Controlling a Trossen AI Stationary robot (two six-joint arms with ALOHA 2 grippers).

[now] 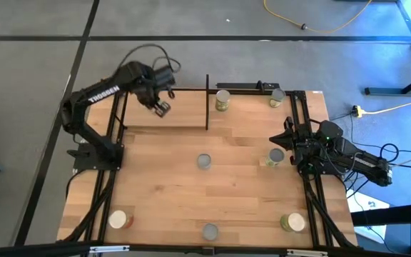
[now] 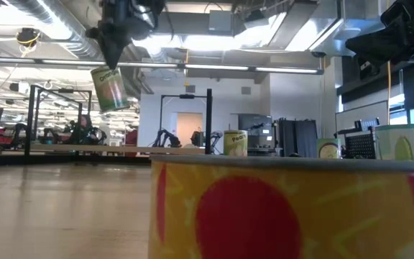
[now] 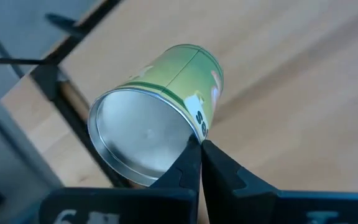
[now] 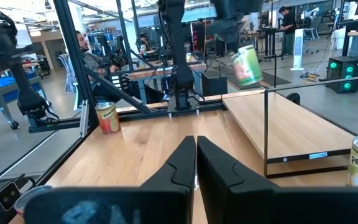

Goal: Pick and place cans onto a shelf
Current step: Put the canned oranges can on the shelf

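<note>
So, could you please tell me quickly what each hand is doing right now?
Left hand: closed on a can, lifted over the shelf.
Right hand: closed, holding nothing, at the table's right edge.

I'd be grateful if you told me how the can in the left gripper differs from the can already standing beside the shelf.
The held can hangs in the air, pinched by the left gripper, while the other can rests on the table top, with no gripper on it. The held can is tilted; the other can stands upright. The held can is above the shelf's left part; the other can is past the dividing post. Both have greenish-yellow labels.
</note>
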